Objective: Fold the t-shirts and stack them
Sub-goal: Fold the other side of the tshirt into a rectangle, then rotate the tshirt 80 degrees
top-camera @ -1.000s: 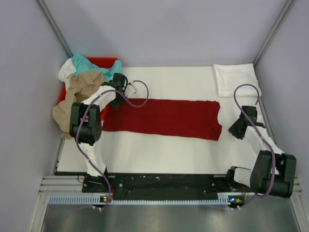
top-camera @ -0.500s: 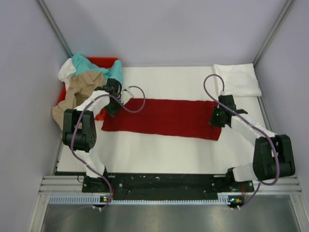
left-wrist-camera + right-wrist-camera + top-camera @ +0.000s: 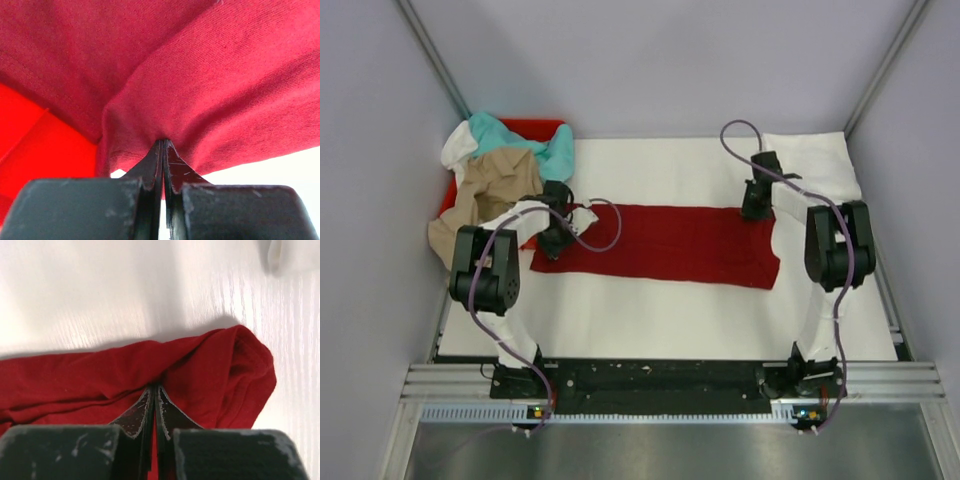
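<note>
The dark red t-shirt [image 3: 670, 243] lies folded into a long strip across the white table. My left gripper [image 3: 553, 243] is shut on its left end; in the left wrist view the cloth [image 3: 200, 90] bunches at the closed fingertips [image 3: 163, 142]. My right gripper [image 3: 753, 207] is shut on its far right corner; in the right wrist view the red cloth [image 3: 200, 370] is pinched at the tips [image 3: 153, 388]. A folded white t-shirt [image 3: 810, 165] lies at the back right. Tan [image 3: 485, 195], teal [image 3: 510, 135] and white [image 3: 455, 150] t-shirts are heaped at the left.
The bright red plastic bin [image 3: 535, 128] stands at the back left under the heap; it also shows in the left wrist view [image 3: 40, 150]. Grey walls close in on both sides and behind. The table's near edge meets the black rail [image 3: 660, 380].
My right arm swung from the right edge up to the shirt's far right corner and closed on it. My left gripper slid toward me along the shirt's left end.
</note>
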`<state>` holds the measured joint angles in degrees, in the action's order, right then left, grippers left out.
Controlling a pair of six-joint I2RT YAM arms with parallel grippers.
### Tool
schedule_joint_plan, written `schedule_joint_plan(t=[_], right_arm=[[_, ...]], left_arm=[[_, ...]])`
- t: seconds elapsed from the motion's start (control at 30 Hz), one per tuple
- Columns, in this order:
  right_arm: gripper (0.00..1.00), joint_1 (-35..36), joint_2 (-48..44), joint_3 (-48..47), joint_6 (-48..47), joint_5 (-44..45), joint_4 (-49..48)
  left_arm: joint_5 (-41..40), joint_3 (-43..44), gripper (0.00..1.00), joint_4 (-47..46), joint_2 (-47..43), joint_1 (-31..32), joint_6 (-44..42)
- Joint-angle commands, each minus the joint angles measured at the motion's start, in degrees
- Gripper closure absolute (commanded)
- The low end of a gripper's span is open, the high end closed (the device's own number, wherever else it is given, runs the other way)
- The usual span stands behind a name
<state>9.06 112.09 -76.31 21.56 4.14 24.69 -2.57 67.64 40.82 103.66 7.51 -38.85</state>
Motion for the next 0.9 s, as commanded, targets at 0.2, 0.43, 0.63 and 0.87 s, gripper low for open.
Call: schedule_joint_plan(t=[0.2, 0.43, 0.63, 0.87], right_arm=[[1.0, -1.24, 16.56, -24.28, 2.34, -11.78, 8.8], [1.0, -1.24, 32.73, -47.58, 10.15, -21.72, 9.06], [1.0, -1.24, 34.43, -57.63, 12.28, -26.37, 4.5], [1.0, -0.97, 17.05, -48.61, 2.62, -19.8, 3.0]], left_arm=[[1.07, -12.69, 0.96, -3.12, -2.93, 8.48, -8.34], [17.39, -14.29, 0.91, 12.07, -6.97, 17.61, -10.89], [28.14, -11.31, 0.89, 22.28, -10.92, 21.41, -14.24], [30.6, -0.77, 0.84, 31.6, -14.18, 15.36, -12.05]])
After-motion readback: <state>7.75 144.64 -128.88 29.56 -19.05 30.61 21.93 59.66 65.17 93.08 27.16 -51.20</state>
